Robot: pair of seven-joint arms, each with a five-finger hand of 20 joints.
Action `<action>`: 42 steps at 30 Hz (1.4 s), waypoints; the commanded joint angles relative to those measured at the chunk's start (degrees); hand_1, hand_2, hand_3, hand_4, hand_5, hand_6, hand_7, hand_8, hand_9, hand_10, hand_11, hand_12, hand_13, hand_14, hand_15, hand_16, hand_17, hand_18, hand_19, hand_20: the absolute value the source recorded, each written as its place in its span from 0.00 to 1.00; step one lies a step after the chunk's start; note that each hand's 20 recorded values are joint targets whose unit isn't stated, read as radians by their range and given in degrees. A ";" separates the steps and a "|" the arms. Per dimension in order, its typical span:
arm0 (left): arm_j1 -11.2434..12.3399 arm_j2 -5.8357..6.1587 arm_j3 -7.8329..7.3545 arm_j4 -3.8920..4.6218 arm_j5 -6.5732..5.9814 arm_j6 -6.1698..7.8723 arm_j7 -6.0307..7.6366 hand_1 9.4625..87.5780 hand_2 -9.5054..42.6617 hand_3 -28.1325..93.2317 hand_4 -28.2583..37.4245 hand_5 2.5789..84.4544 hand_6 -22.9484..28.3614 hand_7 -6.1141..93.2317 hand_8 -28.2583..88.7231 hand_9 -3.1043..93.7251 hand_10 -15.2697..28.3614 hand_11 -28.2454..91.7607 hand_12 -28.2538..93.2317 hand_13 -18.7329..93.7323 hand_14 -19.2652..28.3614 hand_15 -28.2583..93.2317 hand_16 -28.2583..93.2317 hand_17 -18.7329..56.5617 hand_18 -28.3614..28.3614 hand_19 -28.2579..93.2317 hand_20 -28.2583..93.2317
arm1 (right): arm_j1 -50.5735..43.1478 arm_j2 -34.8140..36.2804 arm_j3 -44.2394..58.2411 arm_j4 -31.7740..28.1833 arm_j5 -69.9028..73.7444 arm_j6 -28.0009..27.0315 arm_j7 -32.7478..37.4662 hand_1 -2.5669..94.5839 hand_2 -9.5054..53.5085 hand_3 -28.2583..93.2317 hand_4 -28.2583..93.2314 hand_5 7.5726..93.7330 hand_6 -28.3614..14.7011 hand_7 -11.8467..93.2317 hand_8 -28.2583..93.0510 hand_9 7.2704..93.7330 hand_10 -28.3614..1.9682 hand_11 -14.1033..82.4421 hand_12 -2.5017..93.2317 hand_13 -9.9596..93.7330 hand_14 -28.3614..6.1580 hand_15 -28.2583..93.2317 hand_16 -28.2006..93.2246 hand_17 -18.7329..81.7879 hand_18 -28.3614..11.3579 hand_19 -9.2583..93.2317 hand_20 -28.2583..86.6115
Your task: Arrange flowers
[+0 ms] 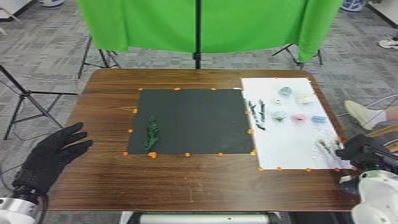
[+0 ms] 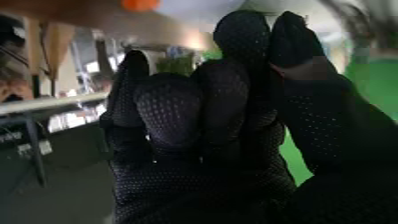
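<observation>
Flowers [image 1: 299, 118] on the white sheet [image 1: 273, 145], a green sprig [image 1: 152, 134] on the dark mat [image 1: 191, 117]

The left hand [image 1: 49, 159] is over the left edge of the brown surface [image 1: 178, 182], its fingers apart and relaxed, pointing forward. To the right of those fingers, well apart from them, the green sprig lies lengthwise on the left part of the dark mat.

The right hand [image 1: 362, 150] is at the right edge of the surface, by the near right part of the white sheet. In the right wrist view its fingers [image 2: 171, 107] are close together and loosely bent, with the thumb [image 2: 306, 100] up against the nearest fingertip; nothing can be made out between them. Just to the left of these fingers in the head view, pale thin sprigs [image 1: 327, 149] lie on the sheet.

Farther forward and to the left of the right hand's fingers, the flower heads lie in a loose group: pink, blue, cream and pale green. Dark slim stems [image 1: 256, 114] lie left of that group, on the side toward the mat. Beyond the surface, ahead of both hands, hangs a green cloth [image 1: 258, 25].
</observation>
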 commanded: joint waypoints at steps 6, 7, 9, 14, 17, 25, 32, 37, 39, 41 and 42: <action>1.41 -1.69 -0.33 -0.40 0.41 0.22 -0.58 0.22 0.14 0.81 0.03 0.39 0.55 0.27 0.16 0.36 0.67 0.44 0.36 0.42 0.76 0.52 0.21 0.16 0.91 0.66 0.24 | 12.46 2.51 -11.02 -3.06 -8.99 5.97 -4.71 0.48 0.00 0.91 0.00 0.77 0.65 0.61 0.31 0.81 0.62 0.75 0.51 0.71 0.50 0.90 0.51 0.41 0.23 0.79 0.62; 1.56 -1.58 -0.33 -0.43 0.28 0.40 -0.40 0.22 0.14 0.81 0.03 0.39 0.55 0.27 0.16 0.36 0.67 0.45 0.36 0.42 0.76 0.52 0.21 0.16 0.91 0.66 0.24 | 14.85 2.24 -13.18 -3.12 -8.89 5.27 -5.75 0.48 0.00 0.91 0.00 0.77 0.65 0.62 0.31 0.81 0.62 0.75 0.51 0.71 0.49 0.90 0.51 0.41 0.23 0.79 0.62; 1.18 -1.61 -0.27 -0.33 0.34 0.41 -0.70 0.22 0.14 0.81 0.02 0.39 0.55 0.26 0.16 0.36 0.67 0.44 0.36 0.42 0.76 0.52 0.21 0.16 0.91 0.66 0.24 | 20.23 1.39 -18.22 -2.68 -9.71 4.02 -7.56 0.48 0.00 0.91 0.00 0.76 0.65 0.62 0.31 0.81 0.62 0.75 0.51 0.71 0.49 0.90 0.51 0.41 0.23 0.79 0.62; 0.21 -1.49 0.22 -0.07 0.42 0.00 -1.38 0.22 0.14 0.80 0.03 0.40 0.55 0.26 0.16 0.36 0.67 0.44 0.36 0.42 0.76 0.52 0.22 0.16 0.91 0.66 0.24 | 32.42 -3.87 -29.73 -0.11 -9.02 -0.38 -12.03 0.47 0.00 0.92 0.01 0.77 0.65 0.63 0.30 0.81 0.61 0.78 0.48 0.72 0.48 0.93 0.50 0.41 0.22 0.80 0.62; -0.04 -1.43 0.62 0.07 0.36 -0.05 -1.64 0.22 0.14 0.81 0.03 0.40 0.55 0.26 0.16 0.36 0.67 0.44 0.36 0.42 0.76 0.52 0.22 0.16 0.91 0.66 0.24 | 37.33 -7.67 -35.01 1.50 -8.93 -3.70 -13.93 0.47 0.00 0.92 0.01 0.77 0.65 0.64 0.31 0.81 0.61 0.80 0.47 0.72 0.48 0.94 0.50 0.41 0.22 0.80 0.62; -0.39 -1.16 1.03 0.16 0.35 -0.02 -1.77 0.22 0.14 0.81 0.02 0.39 0.55 0.27 0.16 0.36 0.67 0.44 0.36 0.42 0.76 0.52 0.22 0.16 0.91 0.66 0.24 | 45.68 -16.67 -44.58 9.40 -11.82 -9.96 -17.03 0.47 0.00 0.91 0.01 0.76 0.65 0.64 0.31 0.80 0.60 0.80 0.45 0.72 0.47 0.94 0.49 0.41 0.23 0.80 0.62; -0.62 -1.02 1.60 0.31 0.31 -0.24 -1.94 0.22 0.14 0.81 0.02 0.39 0.55 0.27 0.16 0.36 0.67 0.45 0.36 0.42 0.76 0.52 0.22 0.16 0.91 0.66 0.24 | 48.04 -20.35 -49.81 14.05 -16.76 -13.84 -13.68 0.47 0.00 0.91 0.01 0.77 0.65 0.63 0.31 0.80 0.60 0.80 0.46 0.73 0.46 0.95 0.50 0.41 0.21 0.81 0.62; -1.02 -0.82 1.77 0.54 0.30 -0.35 -2.28 0.22 0.14 0.81 0.02 0.39 0.55 0.27 0.16 0.36 0.67 0.45 0.36 0.42 0.76 0.52 0.22 0.16 0.91 0.66 0.24 | 49.18 -22.02 -52.88 16.03 -20.61 -15.30 -10.58 0.46 0.00 0.91 0.02 0.81 0.64 0.60 0.33 0.83 0.59 0.81 0.45 0.76 0.46 0.96 0.51 0.44 0.19 0.83 0.63; -1.06 -0.78 1.81 0.55 0.30 -0.47 -2.28 0.22 0.14 0.81 0.02 0.39 0.55 0.27 0.16 0.36 0.67 0.45 0.36 0.42 0.76 0.52 0.22 0.16 0.91 0.66 0.24 | 49.69 -23.19 -53.35 16.69 -21.18 -16.76 -9.64 0.45 0.00 0.91 0.02 0.84 0.66 0.59 0.34 0.86 0.59 0.82 0.44 0.78 0.46 0.96 0.51 0.46 0.18 0.85 0.63; -1.33 -0.43 2.04 0.71 0.23 -0.47 -2.30 0.22 0.14 0.81 0.02 0.39 0.55 0.27 0.16 0.36 0.67 0.45 0.36 0.42 0.76 0.52 0.22 0.16 0.91 0.66 0.24 | 50.47 -24.27 -53.94 17.53 -21.47 -17.99 -8.72 0.43 0.00 0.92 0.03 0.88 0.68 0.57 0.35 0.90 0.61 0.82 0.45 0.81 0.47 0.96 0.52 0.49 0.16 0.87 0.63; -1.48 -0.22 2.17 0.77 0.15 -0.47 -2.32 0.22 0.14 0.81 0.02 0.39 0.55 0.27 0.16 0.36 0.67 0.45 0.36 0.42 0.76 0.52 0.22 0.16 0.91 0.66 0.24 | 50.85 -24.86 -54.11 18.04 -21.74 -18.50 -8.27 0.42 0.00 0.93 0.04 0.90 0.69 0.57 0.35 0.91 0.62 0.82 0.45 0.83 0.48 0.97 0.52 0.50 0.15 0.88 0.63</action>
